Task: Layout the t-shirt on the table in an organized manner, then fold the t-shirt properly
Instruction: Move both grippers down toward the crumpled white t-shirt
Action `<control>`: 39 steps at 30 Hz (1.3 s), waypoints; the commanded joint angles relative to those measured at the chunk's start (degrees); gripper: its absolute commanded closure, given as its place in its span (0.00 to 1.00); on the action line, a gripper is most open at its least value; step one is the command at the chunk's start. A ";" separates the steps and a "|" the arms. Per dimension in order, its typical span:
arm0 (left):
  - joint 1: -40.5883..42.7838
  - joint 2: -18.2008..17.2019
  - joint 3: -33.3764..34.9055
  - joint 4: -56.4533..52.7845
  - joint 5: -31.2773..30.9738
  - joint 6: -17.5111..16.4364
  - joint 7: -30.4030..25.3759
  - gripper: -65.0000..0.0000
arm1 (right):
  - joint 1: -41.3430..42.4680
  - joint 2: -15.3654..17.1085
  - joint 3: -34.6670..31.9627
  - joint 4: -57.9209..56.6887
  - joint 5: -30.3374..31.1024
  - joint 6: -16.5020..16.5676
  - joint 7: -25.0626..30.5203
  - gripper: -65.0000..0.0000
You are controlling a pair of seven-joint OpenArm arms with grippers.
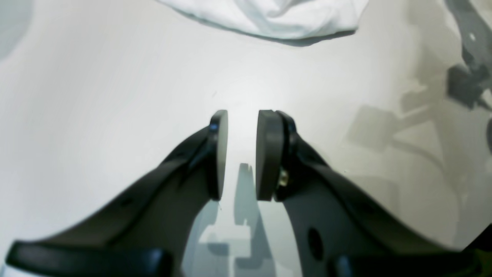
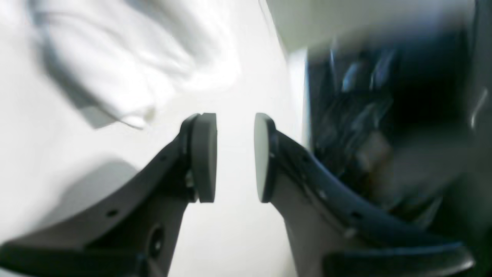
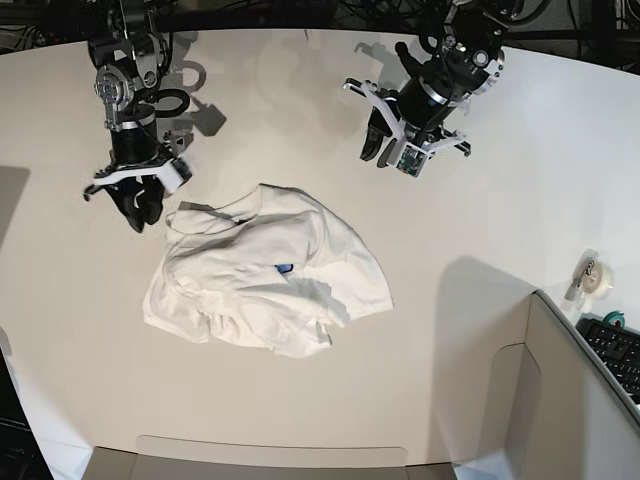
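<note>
I see the white short-sleeved cloth t-shirt (image 3: 262, 272) lying crumpled in a loose heap on the large smooth white surface (image 3: 470, 320), a small blue patch showing near its middle. My right claw (image 3: 140, 214) hangs just beside the shirt's upper left corner, and in its wrist view the pads (image 2: 203, 157) stand a narrow gap apart with nothing between them. My left claw (image 3: 385, 152) hovers well apart from the shirt, up toward the far edge; its wrist view shows the pads (image 1: 269, 154) narrowly parted and empty above bare surface, the shirt's hem (image 1: 276, 23) ahead of it.
</note>
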 commanded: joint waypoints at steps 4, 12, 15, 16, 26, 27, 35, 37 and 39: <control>0.04 -0.28 -0.25 0.89 -0.44 -0.17 -0.70 0.79 | -1.71 -5.36 12.01 4.56 25.06 1.19 0.71 0.74; 1.18 -0.28 -0.16 0.89 -0.44 -0.17 -0.70 0.79 | -1.27 -8.97 22.39 4.47 71.56 3.65 -13.09 0.74; 1.71 -0.28 -0.16 0.89 -0.44 -0.17 -0.70 0.79 | 0.23 -9.32 24.50 3.42 84.22 3.65 -17.75 0.74; 1.89 -0.28 -0.07 0.89 -0.44 -0.17 -0.70 0.79 | 0.84 -9.67 25.03 2.71 88.09 3.65 -18.54 0.74; 2.24 -0.28 -0.16 0.89 -0.44 -0.17 -0.70 0.79 | 6.82 -9.32 26.96 -11.35 108.57 3.65 -21.88 0.69; 2.24 -0.28 -0.16 0.89 -0.44 -0.17 -0.70 0.79 | 7.08 -9.58 26.87 -11.88 108.57 3.65 -21.88 0.65; 2.15 -0.28 0.02 -0.17 -0.44 -0.17 -0.70 0.79 | 10.86 -9.67 25.03 -14.60 108.40 3.65 -21.88 0.32; 2.06 -0.28 0.11 -0.26 -0.44 -0.17 -0.70 0.79 | 12.36 -9.76 24.94 -17.15 108.40 3.65 -21.88 0.33; 1.89 -0.11 0.19 -0.26 -0.44 -0.17 -0.70 0.79 | 13.59 -10.38 24.94 -19.26 108.31 3.65 -21.88 0.33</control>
